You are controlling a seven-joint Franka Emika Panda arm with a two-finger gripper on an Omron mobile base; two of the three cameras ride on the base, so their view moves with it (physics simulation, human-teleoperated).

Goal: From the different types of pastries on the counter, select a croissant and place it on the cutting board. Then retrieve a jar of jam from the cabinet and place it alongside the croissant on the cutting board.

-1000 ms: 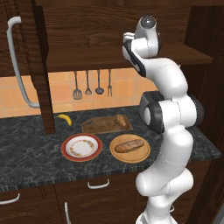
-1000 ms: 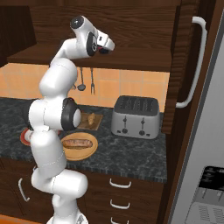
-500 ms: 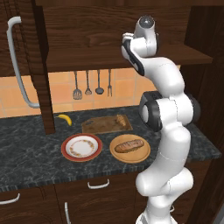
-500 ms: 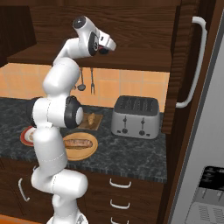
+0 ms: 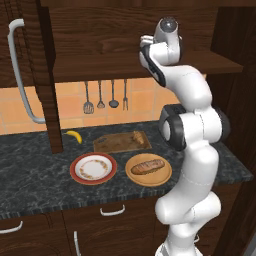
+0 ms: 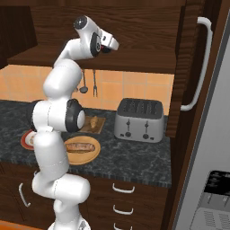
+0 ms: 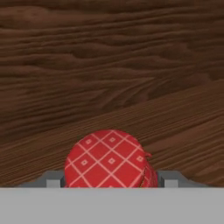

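The jar of jam (image 7: 107, 159), with its red checked lid, sits low in the hand view on the cabinet's wooden shelf (image 7: 131, 87). My gripper (image 7: 111, 180) is shut on it, a grey finger pressed against each side. From the right base view, the gripper (image 6: 112, 46) reaches into the cabinet (image 6: 134, 27) above the shelf. The croissant (image 5: 136, 136) (image 6: 93, 121) lies on the right end of the cutting board (image 5: 117, 145) (image 6: 99, 126) on the counter (image 5: 35, 175).
A baguette-like loaf (image 5: 147, 166) lies on a round wooden plate (image 5: 165, 176), beside a red-rimmed plate (image 5: 93, 167). A banana (image 5: 75, 136) lies at the back left. A toaster (image 6: 137, 119) stands to the right. The open cabinet doors have long grey handles (image 5: 22, 75) (image 6: 200, 67).
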